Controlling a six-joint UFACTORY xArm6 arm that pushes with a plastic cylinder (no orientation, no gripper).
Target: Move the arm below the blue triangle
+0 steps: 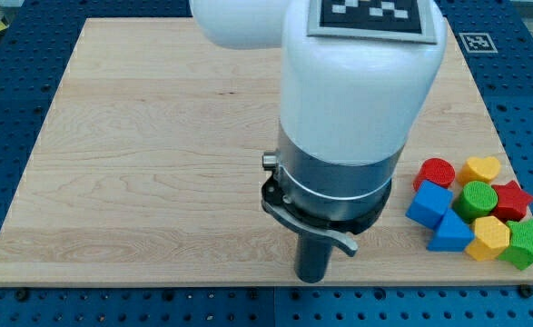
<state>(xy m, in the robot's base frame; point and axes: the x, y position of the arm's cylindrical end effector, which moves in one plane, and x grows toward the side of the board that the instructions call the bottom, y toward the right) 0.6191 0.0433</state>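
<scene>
The blue triangle [451,232] lies near the board's bottom right corner, inside a tight cluster of blocks. My tip [312,278] touches down at the board's bottom edge, well to the view's left of the blue triangle and slightly lower than it. It touches no block. The arm's white and grey body hides the board's middle above the tip.
Around the triangle are a blue cube [429,203], a red cylinder [437,171], a yellow heart [480,169], a green cylinder [476,199], a red star [512,198], a yellow hexagon [489,237] and a green star [526,243]. The wooden board [157,136] rests on a blue perforated table [3,136].
</scene>
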